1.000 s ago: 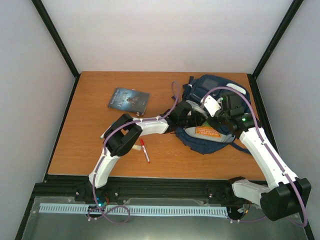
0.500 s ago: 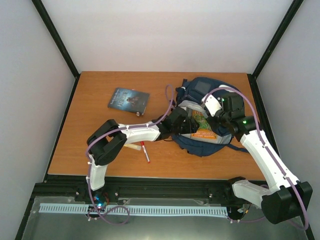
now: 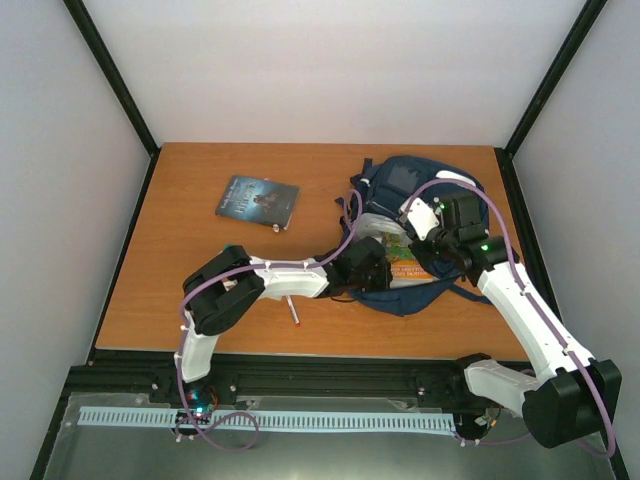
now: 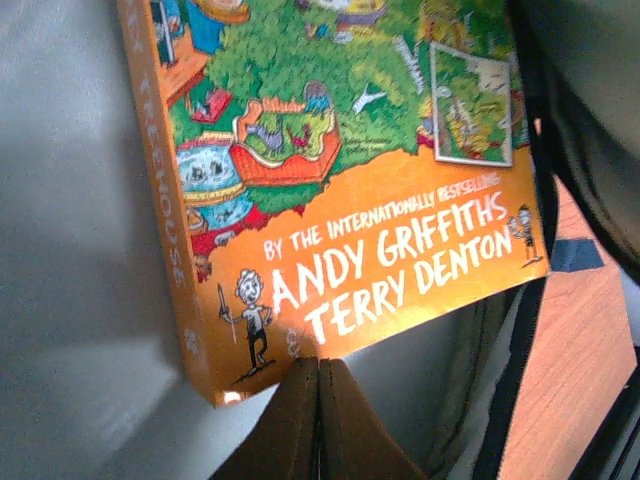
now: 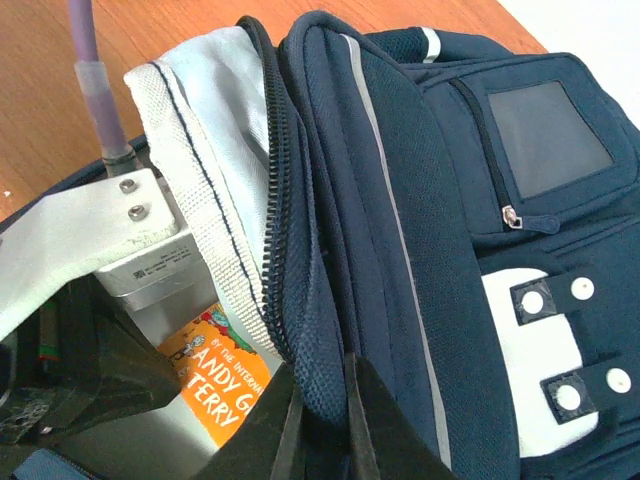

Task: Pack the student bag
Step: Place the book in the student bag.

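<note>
L jaws: pressed together, nothing btwn them, btm ctr of the left wrist view. Tips sit right at the lower edge of the orange book [image 4: 350, 230], near its spine corner; touching or just short, can't tell. Cover faces the cam, tilted, w/ green cartoon art up top and white author names on orange below. Pale grey lining [image 4: 70, 300] fills the left of that frame, and a strip of bench [image 4: 590, 380] shows at lower right.

R jaws: btm ctr of the right wrist view, pinching the navy zip edge of the student bag [image 5: 400, 200], fabric btwn the two tips. Left of the pinch the bag mouth gapes. The orange book lies inside at lower left, w/ the grey wrist block of the L arm [image 5: 135, 260] just above it. Front pocket w/ window and a white patch w/ snaps are at frame right.

Top view: bag lies right of ctr on the bench. L arm reaches in from lower left to its near-left side, R arm [image 3: 520, 300] from lower right. Dark book [image 3: 257, 198] lies flat upper left of ctr, well apart from the bag. Pen [image 3: 294, 312] lies just below the L arm.
</note>
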Controlling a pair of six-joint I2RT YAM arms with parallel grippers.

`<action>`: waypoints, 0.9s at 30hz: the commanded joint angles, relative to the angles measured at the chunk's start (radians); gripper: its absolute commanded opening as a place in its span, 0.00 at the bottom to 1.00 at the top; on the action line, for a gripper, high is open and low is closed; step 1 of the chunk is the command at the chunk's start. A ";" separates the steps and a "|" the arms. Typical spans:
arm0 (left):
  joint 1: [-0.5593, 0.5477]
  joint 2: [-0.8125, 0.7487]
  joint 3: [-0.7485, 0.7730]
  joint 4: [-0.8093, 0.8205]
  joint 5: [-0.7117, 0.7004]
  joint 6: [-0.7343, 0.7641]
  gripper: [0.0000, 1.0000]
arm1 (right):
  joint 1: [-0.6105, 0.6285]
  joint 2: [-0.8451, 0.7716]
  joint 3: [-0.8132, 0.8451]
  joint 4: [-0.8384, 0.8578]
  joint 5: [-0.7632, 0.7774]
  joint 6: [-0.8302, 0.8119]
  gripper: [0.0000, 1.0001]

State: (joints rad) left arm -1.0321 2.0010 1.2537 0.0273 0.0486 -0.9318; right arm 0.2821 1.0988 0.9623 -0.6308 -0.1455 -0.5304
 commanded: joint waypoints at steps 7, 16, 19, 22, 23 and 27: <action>-0.013 0.053 0.050 -0.143 0.025 0.051 0.01 | -0.007 -0.049 -0.001 0.064 -0.020 0.014 0.03; -0.012 0.069 0.109 -0.193 -0.164 0.168 0.01 | -0.006 -0.078 0.040 -0.014 -0.124 -0.007 0.03; -0.010 0.076 0.117 -0.131 -0.218 0.179 0.01 | -0.006 -0.082 0.037 -0.024 -0.145 -0.011 0.03; -0.002 0.093 0.140 -0.073 -0.268 0.158 0.01 | -0.007 -0.089 0.034 -0.029 -0.157 -0.014 0.03; 0.002 0.099 0.142 -0.042 -0.278 0.151 0.01 | -0.006 -0.091 0.034 -0.032 -0.158 -0.016 0.03; 0.010 0.133 0.153 0.137 -0.284 0.136 0.01 | -0.006 -0.093 0.031 -0.044 -0.156 -0.023 0.03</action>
State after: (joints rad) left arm -1.0313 2.0983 1.3567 -0.0418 -0.1673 -0.7971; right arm 0.2768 1.0451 0.9585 -0.6968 -0.2543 -0.5453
